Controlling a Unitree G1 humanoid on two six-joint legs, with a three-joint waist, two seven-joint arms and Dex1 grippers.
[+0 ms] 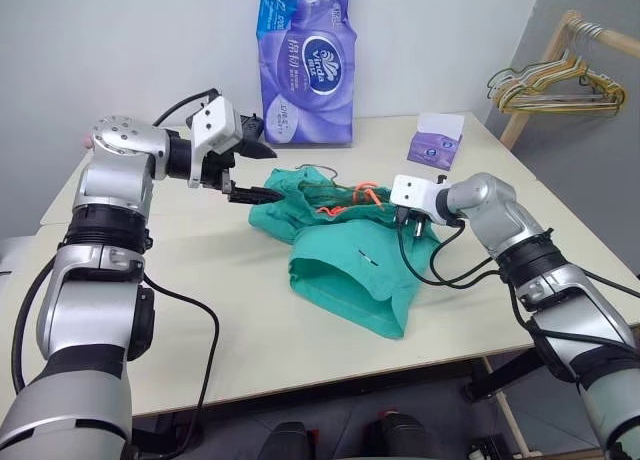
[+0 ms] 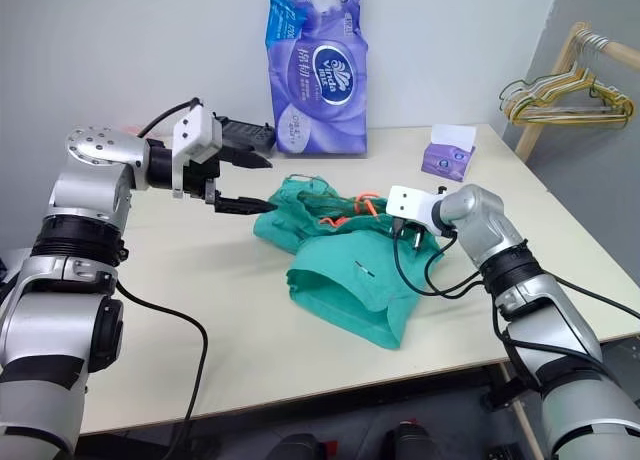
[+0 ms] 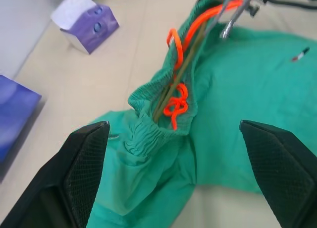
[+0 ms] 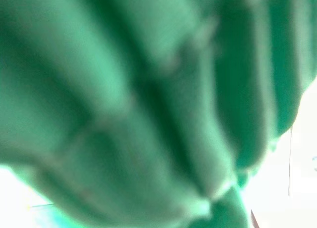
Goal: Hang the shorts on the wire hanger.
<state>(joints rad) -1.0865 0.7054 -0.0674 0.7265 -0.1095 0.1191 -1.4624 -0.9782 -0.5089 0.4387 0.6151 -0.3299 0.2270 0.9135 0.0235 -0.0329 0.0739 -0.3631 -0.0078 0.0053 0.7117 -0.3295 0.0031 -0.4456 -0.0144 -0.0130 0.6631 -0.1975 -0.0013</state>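
Note:
The teal-green shorts [image 1: 350,270] lie crumpled in the middle of the table, with the orange drawstring [image 1: 362,193] on the gathered waistband. The thin dark wire hanger [image 3: 183,69] runs inside the waistband, mostly covered by fabric. My left gripper [image 1: 262,160] hovers just above the shorts' left end, open and empty, one black finger [image 3: 74,178] on each side of the waistband without touching it. My right gripper [image 1: 402,220] is shut at the waistband's right end; its tips are buried in the fabric.
A tall purple tissue pack [image 1: 305,65] stands at the back of the table [image 1: 250,350], and a small purple tissue box [image 1: 435,145] sits at the back right. A wooden rack with pale hangers [image 1: 560,85] stands beyond the right edge. A black cable [image 1: 430,265] loops over the shorts.

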